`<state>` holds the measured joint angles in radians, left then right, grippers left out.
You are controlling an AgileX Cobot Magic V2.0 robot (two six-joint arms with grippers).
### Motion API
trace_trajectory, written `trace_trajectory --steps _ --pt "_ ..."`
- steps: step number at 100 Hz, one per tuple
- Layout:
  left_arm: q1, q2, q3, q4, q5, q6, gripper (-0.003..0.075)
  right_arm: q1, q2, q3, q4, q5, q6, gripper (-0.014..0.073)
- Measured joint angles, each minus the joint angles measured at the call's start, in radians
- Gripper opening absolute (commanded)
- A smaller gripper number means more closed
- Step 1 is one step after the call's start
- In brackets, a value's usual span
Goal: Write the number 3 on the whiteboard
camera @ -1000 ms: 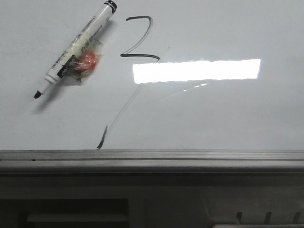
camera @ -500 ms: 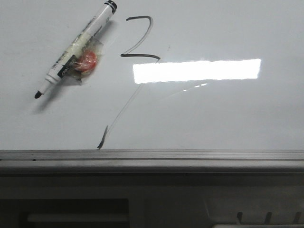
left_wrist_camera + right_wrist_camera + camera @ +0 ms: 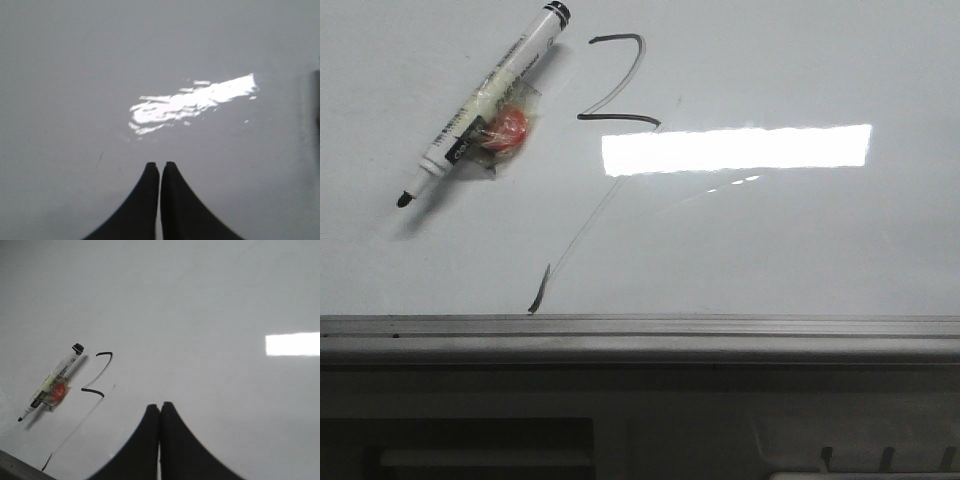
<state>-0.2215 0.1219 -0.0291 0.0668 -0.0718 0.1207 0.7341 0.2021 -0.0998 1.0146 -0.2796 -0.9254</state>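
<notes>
Both grippers, left (image 3: 160,167) and right (image 3: 160,407), fingers pressed together, empty, above the whiteboard (image 3: 770,250).

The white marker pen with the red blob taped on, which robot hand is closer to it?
Right, probably. The right gripper sees the white marker pen nearby; the left gripper sees only bare whiteboard.

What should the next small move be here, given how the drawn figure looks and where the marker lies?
Probably the right gripper should go to the marker and pick it up. The number 3 looks half made: an angular stroke trailing a faint line to a short tick near the frame of the whiteboard. The marker lies loose beside it, and both grippers, the left gripper too, are shut and empty.
</notes>
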Motion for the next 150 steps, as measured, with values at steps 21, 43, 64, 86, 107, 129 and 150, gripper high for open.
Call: trace_trajectory --steps 21,43,64,86,107,129,150 --pt "0.054 -0.046 0.031 0.039 0.122 -0.083 -0.0020 0.000 0.000 0.000 0.000 0.000 0.000 -0.0061" --pt "0.054 -0.127 0.031 -0.006 0.316 -0.090 -0.0020 0.000 0.000 0.000 0.000 -0.002 0.000 -0.0061" --pt "0.055 -0.127 0.031 -0.128 0.408 -0.090 -0.0020 0.000 0.000 0.000 0.001 -0.001 0.000 -0.0061" --pt "0.055 -0.127 0.029 -0.144 0.410 -0.090 -0.0020 0.000 0.000 0.000 0.001 -0.001 0.000 -0.0061" --pt "0.055 -0.127 0.029 -0.146 0.410 -0.090 -0.0020 0.000 0.000 0.000 0.001 -0.001 0.000 -0.0061" --pt "0.055 -0.127 0.029 -0.146 0.410 -0.090 -0.0020 0.000 0.000 0.000 0.001 -0.001 0.000 -0.0061" --pt "0.055 -0.127 0.029 -0.146 0.410 -0.090 -0.0020 0.000 0.000 0.000 0.001 -0.001 0.000 -0.0061"
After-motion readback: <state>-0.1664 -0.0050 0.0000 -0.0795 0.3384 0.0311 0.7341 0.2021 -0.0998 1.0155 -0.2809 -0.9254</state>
